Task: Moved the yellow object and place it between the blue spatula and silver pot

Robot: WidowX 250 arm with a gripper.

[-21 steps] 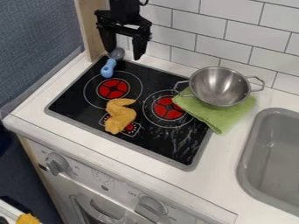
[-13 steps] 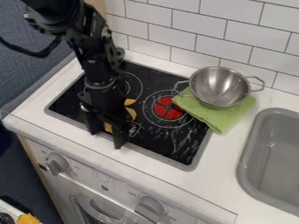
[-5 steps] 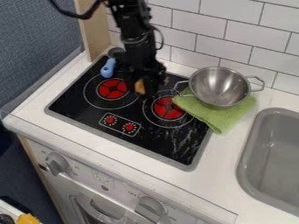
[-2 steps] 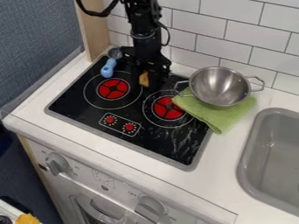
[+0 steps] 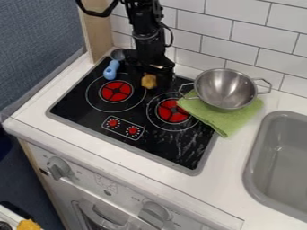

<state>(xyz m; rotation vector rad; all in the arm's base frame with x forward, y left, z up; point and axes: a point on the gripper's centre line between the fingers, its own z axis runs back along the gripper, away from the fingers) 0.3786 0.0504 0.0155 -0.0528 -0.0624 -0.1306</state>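
Yellow object [image 5: 148, 81] between spatula [image 5: 111, 70] and pot [image 5: 225, 89]

Pot [image 5: 225, 89] silver; cloth [image 5: 230, 117] green; object [image 5: 149, 81] yellow; spatula handle [image 5: 111, 70] blue; surface [image 5: 244, 158] white; stovetop [image 5: 78, 103] black, red burners [image 5: 173, 111].

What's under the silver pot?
A green cloth, its near part sticking out from beneath the silver pot. The rest of the cloth and anything else under there is covered by the pot.

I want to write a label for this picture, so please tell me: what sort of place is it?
Probably a toy kitchen: there is a black cooktop, a grey sink and a white tiled wall.
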